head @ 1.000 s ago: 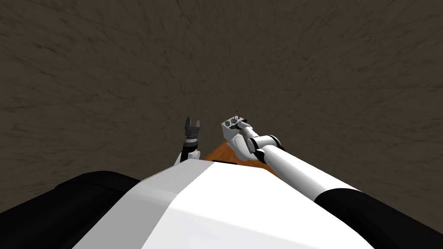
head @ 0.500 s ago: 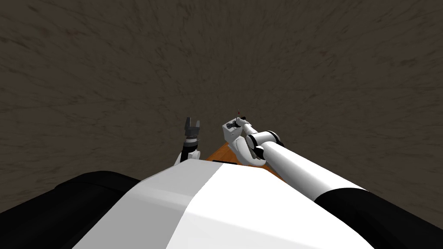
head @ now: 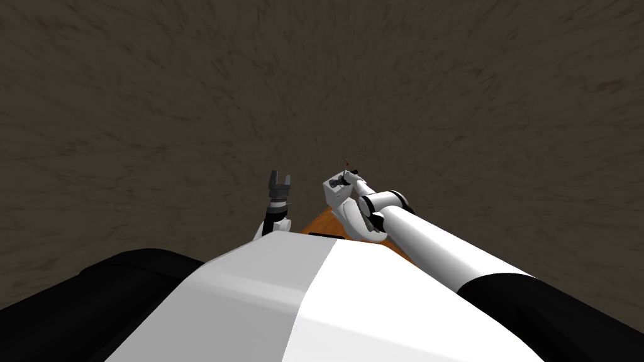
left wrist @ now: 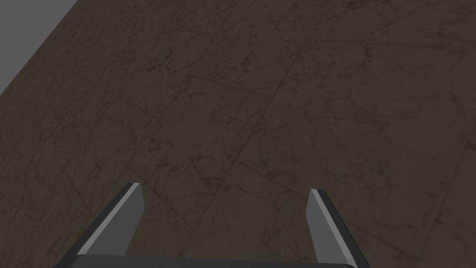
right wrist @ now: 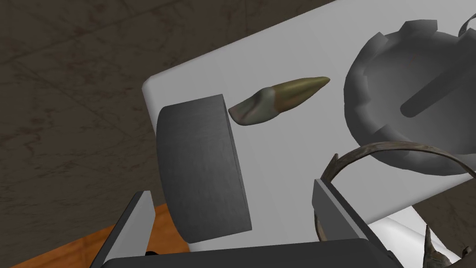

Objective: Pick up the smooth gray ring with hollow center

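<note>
In the right wrist view a smooth dark grey ring (right wrist: 200, 167) stands on edge on a white slab (right wrist: 288, 135); its curved side faces me and its hollow centre is hidden. My right gripper (right wrist: 231, 187) is open around it, the ring close to one finger (right wrist: 135, 223) and well apart from the other (right wrist: 332, 209). In the head view the right hand (head: 343, 181) hovers at the white slab (head: 332, 188), just right of centre. My left gripper (head: 280, 180) is raised beside it, open and holding nothing (left wrist: 225, 187).
On the slab also lie an olive, tooth-shaped piece (right wrist: 279, 97), a grey notched bowl (right wrist: 409, 93) with a stick in it, and a thin wire hoop (right wrist: 399, 149) by the far finger. An orange wooden top (head: 317, 223) lies below, on dark brown floor (head: 157, 94).
My right hand has shifted slightly forward and to the left over the white slab, then held still. The left arm has not moved.
</note>
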